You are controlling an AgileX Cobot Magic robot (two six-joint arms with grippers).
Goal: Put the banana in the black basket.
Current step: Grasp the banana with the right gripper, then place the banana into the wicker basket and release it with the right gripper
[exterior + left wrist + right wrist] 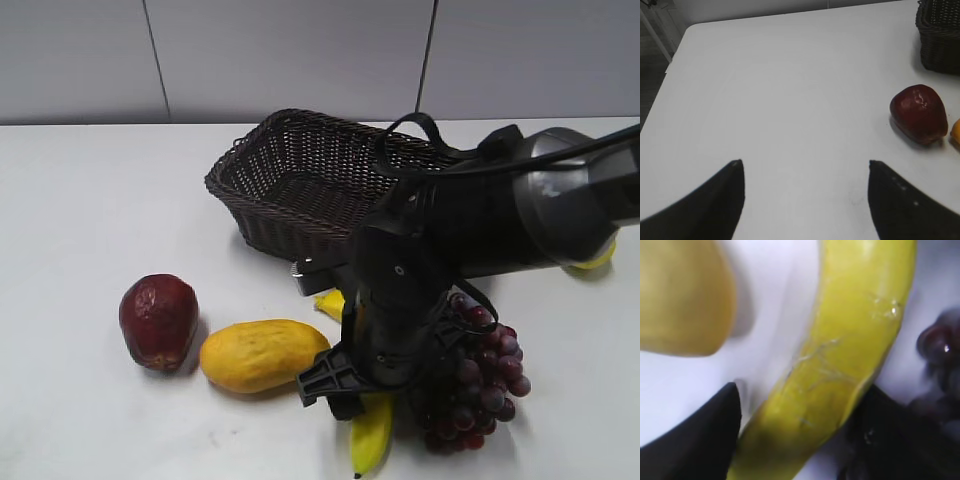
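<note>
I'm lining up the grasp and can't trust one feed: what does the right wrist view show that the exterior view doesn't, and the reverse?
Only the right wrist view: the right gripper with its jaws on either side of the banana, and a gap on the left side.
Only the exterior view: the black basket behind the arm and the dark red fruit.
Both: banana, mango and grapes flanking it, on the white table.

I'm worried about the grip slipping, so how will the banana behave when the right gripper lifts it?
The banana looks glossy and smooth, so it may slide between the right gripper's fingers. It is long and curved, held near one part, so the free end could sag or swing. It looks stiff, not floppy.
</note>
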